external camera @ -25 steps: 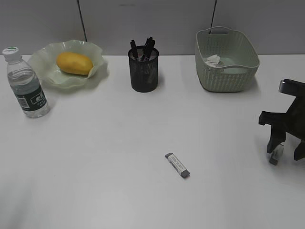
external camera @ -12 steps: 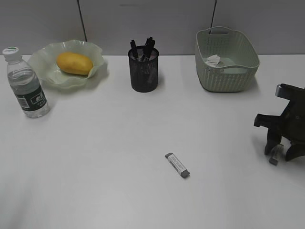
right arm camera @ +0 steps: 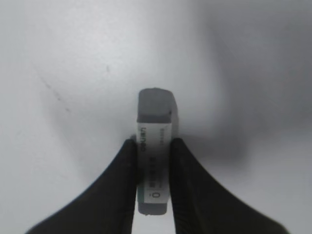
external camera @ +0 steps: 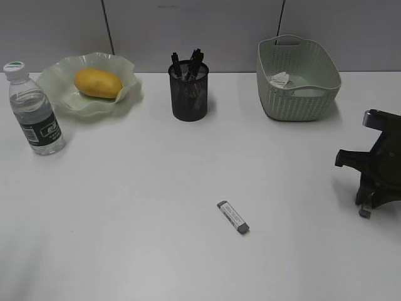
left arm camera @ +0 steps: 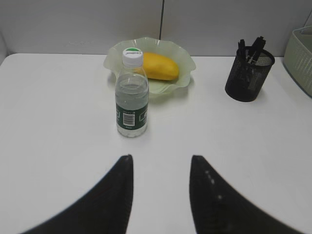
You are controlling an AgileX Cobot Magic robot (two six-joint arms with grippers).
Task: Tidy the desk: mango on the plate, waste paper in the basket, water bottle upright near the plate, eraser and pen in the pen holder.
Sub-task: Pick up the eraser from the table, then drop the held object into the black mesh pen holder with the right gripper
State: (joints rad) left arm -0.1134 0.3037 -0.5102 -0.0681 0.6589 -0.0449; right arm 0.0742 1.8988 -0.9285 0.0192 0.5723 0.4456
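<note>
- The eraser (right arm camera: 155, 146), a grey block in a white printed sleeve, is sitting between the two black fingers (right arm camera: 122, 185) of the right gripper (right arm camera: 152, 146); both fingers are pressing against its long sides, so the gripper is clamping it.
- In the exterior view the right gripper (external camera: 369, 204) is standing low over the desk (external camera: 125, 238), well to the right of the pen holder (external camera: 188, 92) and nearer the camera than it; only a small grey end of the eraser (external camera: 364, 212) is showing under the fingers there.
- A second eraser (external camera: 233, 217), also grey with a white sleeve, is lying flat on the desk, in front of the pen holder and slightly to its right, well apart from it.
- The pen holder is standing upright at the back of the desk with dark pens (external camera: 191, 64) sticking out of its top.
- The basket (external camera: 297, 78) is sitting to the right of the pen holder, with the waste paper (external camera: 280, 79) lying inside it.
- The plate (external camera: 94, 84) is sitting to the left of the pen holder, with the mango (external camera: 98, 83) lying on it.
- The water bottle (external camera: 34, 110) is standing upright, further left of the pen holder than the plate and just beside the plate's front left rim.
- The left gripper (left arm camera: 160, 183) is showing only in the left wrist view; its fingers are standing apart with nothing between them, pointing towards the water bottle (left arm camera: 131, 95).
</note>
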